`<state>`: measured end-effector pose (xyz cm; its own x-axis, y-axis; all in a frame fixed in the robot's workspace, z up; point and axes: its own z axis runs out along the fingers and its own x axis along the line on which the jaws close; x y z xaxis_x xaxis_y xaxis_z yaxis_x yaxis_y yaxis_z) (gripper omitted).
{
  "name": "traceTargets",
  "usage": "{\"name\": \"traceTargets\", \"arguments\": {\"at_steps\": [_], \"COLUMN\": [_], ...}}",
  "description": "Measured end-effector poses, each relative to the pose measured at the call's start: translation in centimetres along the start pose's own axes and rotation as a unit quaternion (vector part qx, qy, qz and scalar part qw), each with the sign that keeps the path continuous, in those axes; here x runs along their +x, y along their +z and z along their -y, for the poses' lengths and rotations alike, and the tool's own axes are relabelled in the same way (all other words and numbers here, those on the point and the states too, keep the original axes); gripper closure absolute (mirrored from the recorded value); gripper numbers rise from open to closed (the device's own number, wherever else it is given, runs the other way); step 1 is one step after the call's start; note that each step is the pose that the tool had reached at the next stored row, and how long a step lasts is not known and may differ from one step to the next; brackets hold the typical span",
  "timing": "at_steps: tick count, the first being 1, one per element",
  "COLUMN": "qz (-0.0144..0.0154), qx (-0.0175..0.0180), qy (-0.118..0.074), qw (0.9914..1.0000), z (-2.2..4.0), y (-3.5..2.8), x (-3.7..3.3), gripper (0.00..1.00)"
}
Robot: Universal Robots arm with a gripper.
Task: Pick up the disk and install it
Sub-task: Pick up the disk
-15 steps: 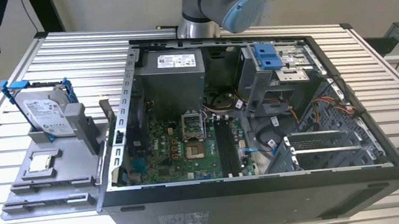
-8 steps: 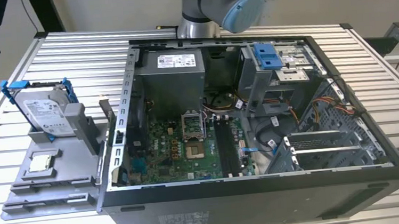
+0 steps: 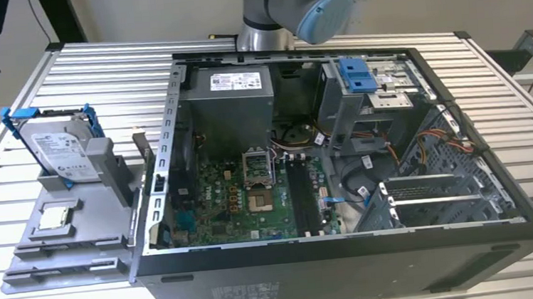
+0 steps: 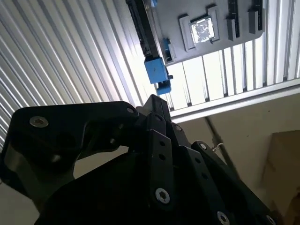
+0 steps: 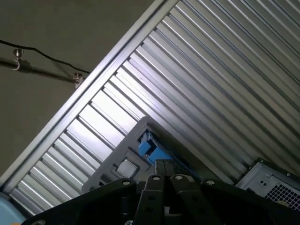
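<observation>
A: Surface & room, quick?

B: Slatted metal table [image 3: 80, 71] in a plain beige room. In the first wrist view a thin black cable [image 5: 47, 58] runs over the dull brown ground past the table's edge. Robot arm [image 3: 303, 4] rises at the table's far side.

A: Containers?

B: Two. An open PC case [image 3: 501, 225] lies on its side. Inside are a green mainboard [image 3: 241, 194], grey PSU [image 3: 234, 95], a blue latch [image 3: 358, 76] on the drive cage and orange wires [image 3: 428, 144]. Just beside the case, at the exterior view's left, sits a grey tray [image 3: 61, 262] w/ slots.

A: And the disk?

B: The disk [image 3: 57, 148] stands on edge in the tray's holder w/ a blue bracket round it, label side showing. It's not in the case. A small square chip [image 3: 55, 217] lies flat in a tray pocket nearer the camera.

A: Pincer?

B: Gripper [image 5: 164, 163] is clenched, tips together, nothing betw. them. In the first wrist view it hangs in the air, well apart from the disk.
</observation>
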<state>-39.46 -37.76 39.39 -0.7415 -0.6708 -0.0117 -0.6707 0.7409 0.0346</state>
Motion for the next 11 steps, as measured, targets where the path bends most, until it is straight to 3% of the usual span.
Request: {"name": "traceTargets", "arguments": {"at_steps": [3,6,9,11], "qz": [-0.0016,-0.0029,-0.004,-0.0044], "qx": [0.0003,0.0005,0.0005,0.0009], "qy": [-0.027,-0.055,-0.082,-0.101], "qw": [0.99962,0.9985,0.99664,0.9949], "z": [0.0,0.01,0.02,0.01], "y": [0.12,0.27,0.45,0.58], "x": [0.0,0.0,0.0,0.0], "gripper": [1.0,1.0,1.0,1.0]}}
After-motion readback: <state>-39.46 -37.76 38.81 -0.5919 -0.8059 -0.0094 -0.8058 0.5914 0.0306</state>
